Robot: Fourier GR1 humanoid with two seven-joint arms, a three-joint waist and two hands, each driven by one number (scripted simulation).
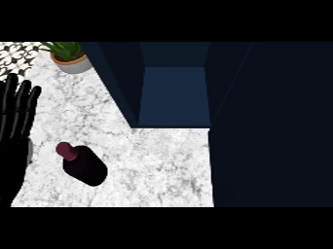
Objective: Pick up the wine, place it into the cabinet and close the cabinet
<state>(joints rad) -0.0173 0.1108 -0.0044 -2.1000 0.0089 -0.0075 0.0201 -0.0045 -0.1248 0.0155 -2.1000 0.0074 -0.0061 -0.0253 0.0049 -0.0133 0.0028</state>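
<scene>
The wine bottle [84,165] is dark with a maroon cap and stands on the marble counter [162,155] toward the lower left. My left hand [8,121] rests open at the left edge, fingers up, just left of the bottle and apart from it. The dark blue cabinet [173,95] stands open at the back middle, its inside bare. Its open door [281,126] fills the right side of the view. My right hand shows nowhere.
A potted green plant [70,57] in a grey pot sits at the back left corner of the counter. Patterned black and white tiles [8,54] lie behind it.
</scene>
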